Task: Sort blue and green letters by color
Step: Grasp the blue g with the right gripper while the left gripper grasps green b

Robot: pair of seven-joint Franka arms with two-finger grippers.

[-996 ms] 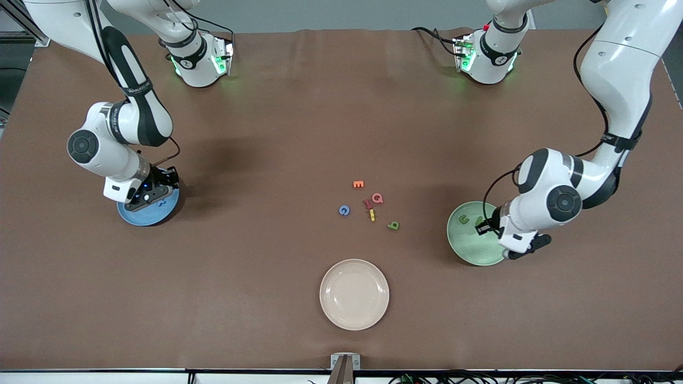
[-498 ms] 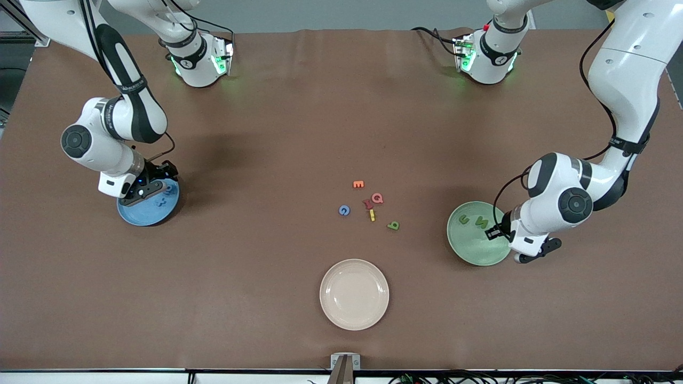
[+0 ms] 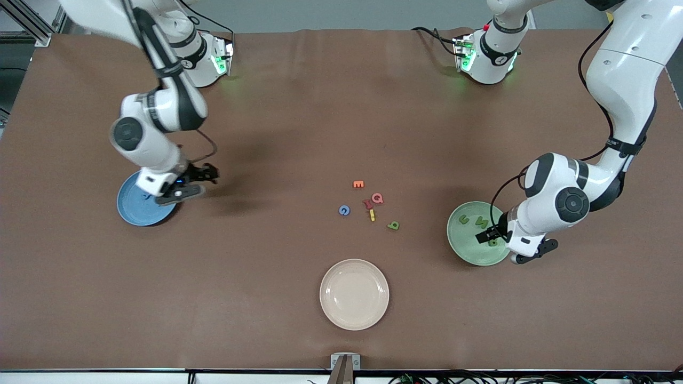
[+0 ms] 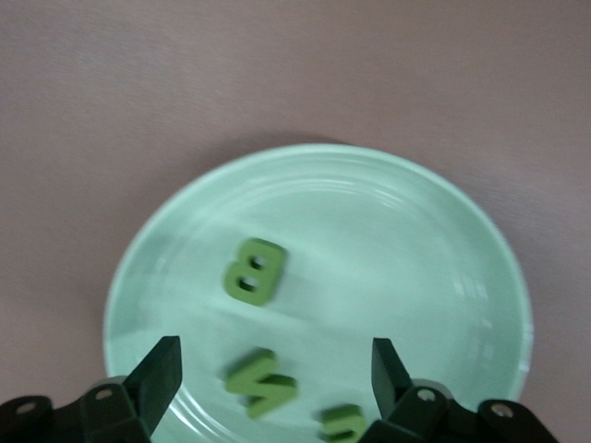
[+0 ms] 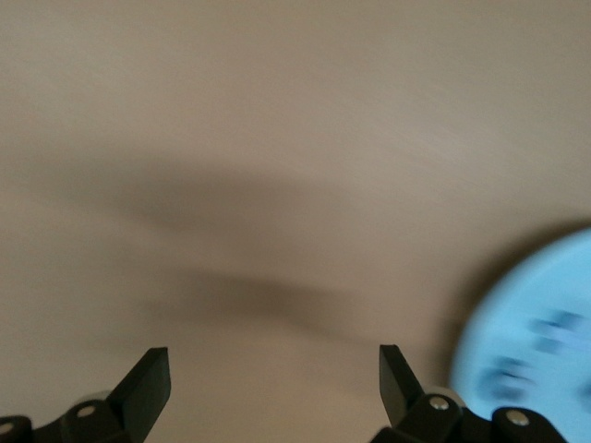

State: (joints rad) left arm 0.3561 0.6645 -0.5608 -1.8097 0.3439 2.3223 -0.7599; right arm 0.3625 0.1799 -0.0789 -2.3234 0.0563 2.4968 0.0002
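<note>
Green plate (image 3: pixel 465 246) sits right under the left gripper (image 3: pixel 490 236), jaws spread wide and empty, three green letters (image 4: pixel 254 269) in it. Blue plate (image 3: pixel 132 209) lies just beside the right gripper (image 3: pixel 198 178), also wide open, carrying nothing. Blue G (image 3: pixel 344 210) and green letter (image 3: pixel 393 225) wait mid-table, well apart from both grippers: likely light, rigid, best pinched across flat sides.

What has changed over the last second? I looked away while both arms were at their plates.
The right claw has left the blue plate, swinging open and empty toward the table's middle. The left claw has opened over the green plate, shifted slightly, uncovering the green letters lying there. The loose letters in the middle, blue G and green one included, and the cream plate haven't moved.
</note>
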